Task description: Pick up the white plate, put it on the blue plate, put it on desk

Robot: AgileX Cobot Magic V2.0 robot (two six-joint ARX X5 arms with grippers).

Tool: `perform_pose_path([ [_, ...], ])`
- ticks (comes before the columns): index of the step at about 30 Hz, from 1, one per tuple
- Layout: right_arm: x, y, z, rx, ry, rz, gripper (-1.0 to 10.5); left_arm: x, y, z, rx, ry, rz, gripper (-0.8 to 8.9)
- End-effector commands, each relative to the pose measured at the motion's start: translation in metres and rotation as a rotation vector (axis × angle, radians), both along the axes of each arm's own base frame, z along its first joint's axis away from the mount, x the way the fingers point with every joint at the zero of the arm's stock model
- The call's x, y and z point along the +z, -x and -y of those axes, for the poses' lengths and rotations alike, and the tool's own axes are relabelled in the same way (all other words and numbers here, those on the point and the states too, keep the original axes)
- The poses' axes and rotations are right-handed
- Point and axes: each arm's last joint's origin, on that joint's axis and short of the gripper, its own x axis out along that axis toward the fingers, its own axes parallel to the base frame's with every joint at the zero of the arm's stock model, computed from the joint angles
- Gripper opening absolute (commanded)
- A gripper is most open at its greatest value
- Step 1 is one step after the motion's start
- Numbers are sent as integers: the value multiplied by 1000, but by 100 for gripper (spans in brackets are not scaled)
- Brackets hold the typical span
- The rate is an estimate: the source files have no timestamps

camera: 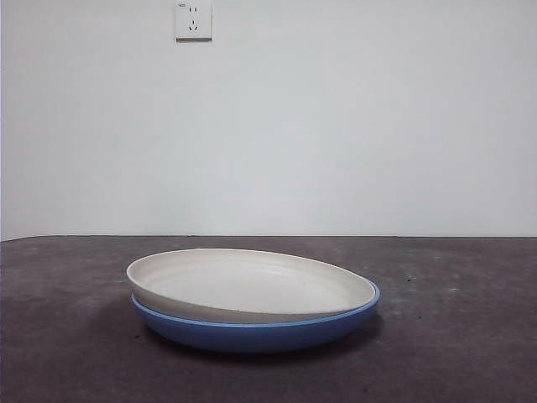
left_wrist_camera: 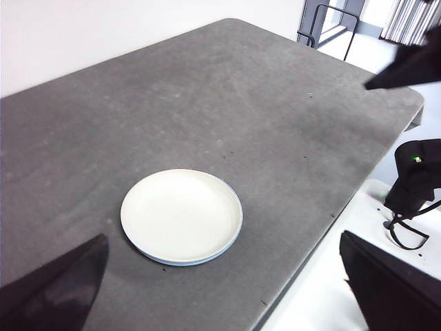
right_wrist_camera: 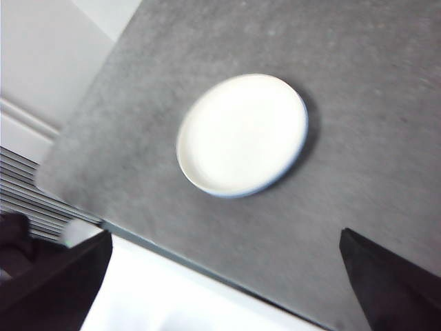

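Desk (camera: pixel 470 353) fills the foreground in the front view, bare dark grey right up to the lens. Next back, centre of frame: blue plate (camera: pixel 252 332) sitting on the desk, white plate (camera: pixel 252 285) nested inside it. White one isn't seated flat; its rim rides higher at 9 o'clock and drops level with the blue rim at 3 o'clock, so it's tilted a bit. Nothing in the white plate. Only a thin blue edge shows around it from above.

Progress, as I read it: stacking step looks done, white is on blue. The last part of the task, setting it on the desk, looks done too, and neither arm is near the stack.

Left gripper (left_wrist_camera: pixel 220 289): high above the desk, stack near frame centre, well apart from the jaws. Jaws spread wide, holding nothing. Right gripper (right_wrist_camera: pixel 220 283): same story, well clear of the stack, jaws apart and empty; that view is motion-blurred. Neither arm shows in the front view.

Farthest back: white wall with a socket (camera: pixel 194 21) at 12 o'clock, slightly left.
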Motion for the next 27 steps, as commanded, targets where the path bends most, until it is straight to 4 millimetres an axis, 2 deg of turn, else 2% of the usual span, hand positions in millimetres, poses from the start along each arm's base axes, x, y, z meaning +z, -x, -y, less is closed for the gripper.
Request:
perform_pose_path([
  [1, 5, 14, 7, 21, 57, 54, 568, 3, 0, 0, 6, 18, -8, 563],
  [6, 14, 33, 16, 30, 74, 141, 568, 3, 0, 0, 8, 21, -12, 562],
  [11, 21, 37, 18, 31, 98, 199, 568, 1, 1, -1, 8, 9, -29, 551],
  [19, 22, 36, 18, 28, 91, 218, 564, -3, 2, -2, 8, -14, -61, 462],
  [20, 23, 36, 17, 28, 89, 223, 518, -3, 2, -2, 8, -17, -65, 374],
  [21, 23, 36, 17, 27, 87, 223, 386, -3, 3, -2, 8, -19, -69, 229],
  [22, 23, 36, 17, 27, 87, 224, 213, -4, 3, -2, 9, -21, -71, 81],
  [23, 23, 36, 17, 29, 90, 227, 1, -4, 3, -2, 9, -21, -71, 5],
  [27, 24, 35, 17, 34, 93, 251, 33, -3, 2, -2, 8, -17, -66, 20],
])
